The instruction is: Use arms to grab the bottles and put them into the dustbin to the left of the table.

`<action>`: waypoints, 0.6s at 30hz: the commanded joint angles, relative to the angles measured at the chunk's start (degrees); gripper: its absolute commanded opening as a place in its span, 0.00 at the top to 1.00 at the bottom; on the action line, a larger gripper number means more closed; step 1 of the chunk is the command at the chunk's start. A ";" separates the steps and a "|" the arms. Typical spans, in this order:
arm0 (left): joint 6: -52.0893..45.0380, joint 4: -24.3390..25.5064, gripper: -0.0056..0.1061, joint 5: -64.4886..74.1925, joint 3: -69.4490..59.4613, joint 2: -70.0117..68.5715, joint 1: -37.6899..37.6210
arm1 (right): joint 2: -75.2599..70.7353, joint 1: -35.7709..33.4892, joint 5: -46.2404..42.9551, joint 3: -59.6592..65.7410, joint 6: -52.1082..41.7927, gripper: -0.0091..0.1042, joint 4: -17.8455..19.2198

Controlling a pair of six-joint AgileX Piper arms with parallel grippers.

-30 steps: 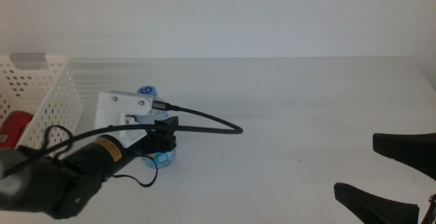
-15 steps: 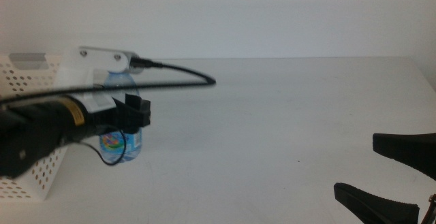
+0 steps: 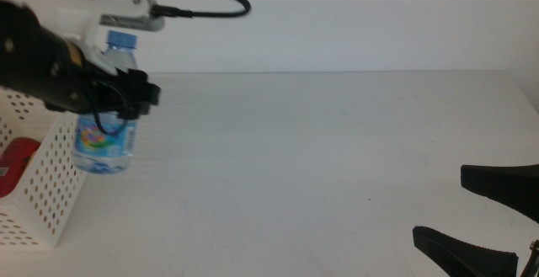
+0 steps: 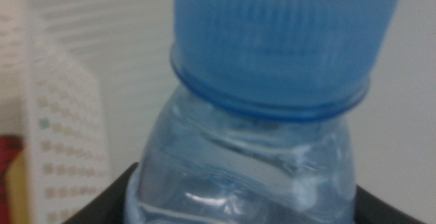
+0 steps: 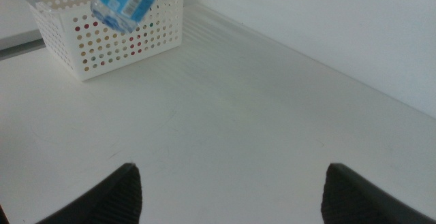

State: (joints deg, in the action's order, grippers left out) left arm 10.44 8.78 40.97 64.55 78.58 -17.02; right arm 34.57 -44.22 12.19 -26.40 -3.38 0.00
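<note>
Since half a second ago the left end effector (image 3: 126, 100) has lifted the water bottle (image 3: 105, 130) clear of the tabletop (image 3: 337, 159) and carried it toward the dustbin (image 3: 42, 201), so the bottle now hangs in the air just beside the dustbin's near corner rather than standing beside it. The left end effector is clenched on the bottle below its blue cap (image 4: 283, 43), its dark jaws showing at either side of the clear shoulder in the left wrist view. Inside the dustbin a red object (image 3: 17, 166) lies against the perforated wall. The right end effector (image 3: 488, 218) waits far from the dustbin, across the tabletop, its two jaws spread apart and holding nothing.
</note>
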 commanded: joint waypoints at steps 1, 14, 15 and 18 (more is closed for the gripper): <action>-2.74 -0.70 0.79 1.57 6.02 -0.71 2.47 | 0.04 -0.11 -4.20 -1.64 -0.32 0.20 0.32; -18.22 -11.04 0.79 19.04 21.81 6.98 24.96 | 0.04 -0.11 -4.20 -1.64 -0.32 0.20 0.32; -18.59 -11.12 0.79 20.27 23.25 7.80 26.38 | 0.04 -0.11 -4.20 -1.64 -0.32 0.20 0.32; -20.22 -11.12 0.79 23.73 26.11 10.10 29.97 | 0.04 -0.11 -4.20 -1.64 -0.32 0.20 0.32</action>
State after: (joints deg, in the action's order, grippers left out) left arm -8.92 -1.21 65.47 87.29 90.26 11.76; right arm 34.57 -44.22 12.19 -26.40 -3.38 0.00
